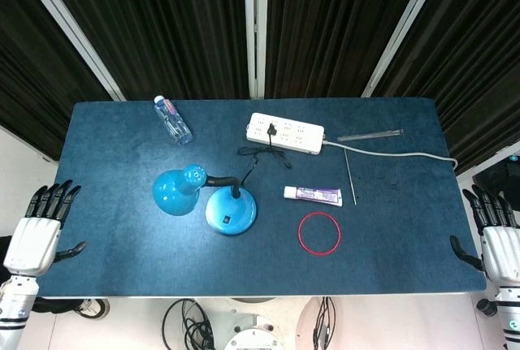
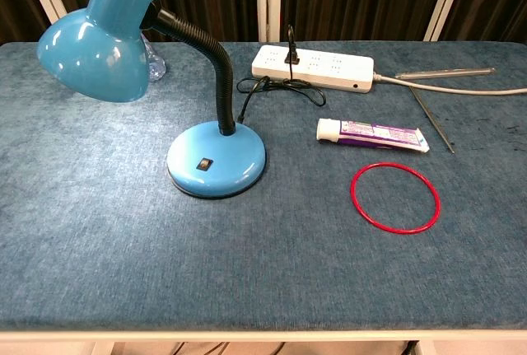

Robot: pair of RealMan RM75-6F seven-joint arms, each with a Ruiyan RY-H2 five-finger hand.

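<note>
Both my hands, left hand (image 1: 36, 232) and right hand (image 1: 497, 240), wait spread and empty beside the table (image 1: 106, 228). The blue lamp (image 2: 216, 157) (plugged in) stands mid-table; I should approach its base slowly.

A dark blue table (image 1: 406, 220) (image 2: 99, 248) stands in front of black curtains (image 1: 162, 25). Near the far left edge lies a clear water bottle (image 1: 173, 119) (image 2: 155, 63) on its side. A white power strip (image 1: 286, 132) (image 2: 313, 67) sits at the far middle, and its pale cable (image 1: 406, 153) (image 2: 461, 89) runs off to the right. Just beyond that cable lies a glass tube (image 1: 370, 134) (image 2: 445, 72). A thin rod (image 1: 349, 175) (image 2: 432, 120) lies below it. Its near end is just beside a tube of toothpaste (image 1: 313, 195) (image 2: 375, 135), white and purple, lying flat.
</note>
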